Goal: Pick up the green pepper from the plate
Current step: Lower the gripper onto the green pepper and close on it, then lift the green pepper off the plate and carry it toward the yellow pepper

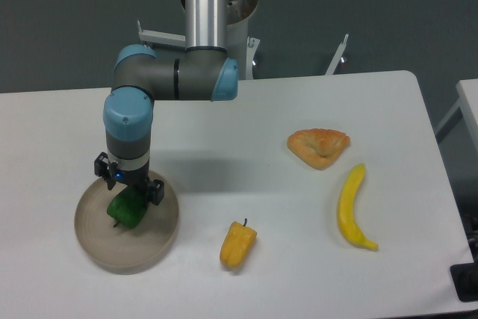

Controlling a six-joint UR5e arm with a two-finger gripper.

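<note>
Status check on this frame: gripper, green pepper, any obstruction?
Gripper down over green pepper, closure unclear. Pepper on plate, not lifted. Nothing blocking.

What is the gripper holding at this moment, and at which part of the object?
It cannot be told. The gripper is down over the top of the green pepper, which lies on the plate, but its fingertips are hidden.
</note>
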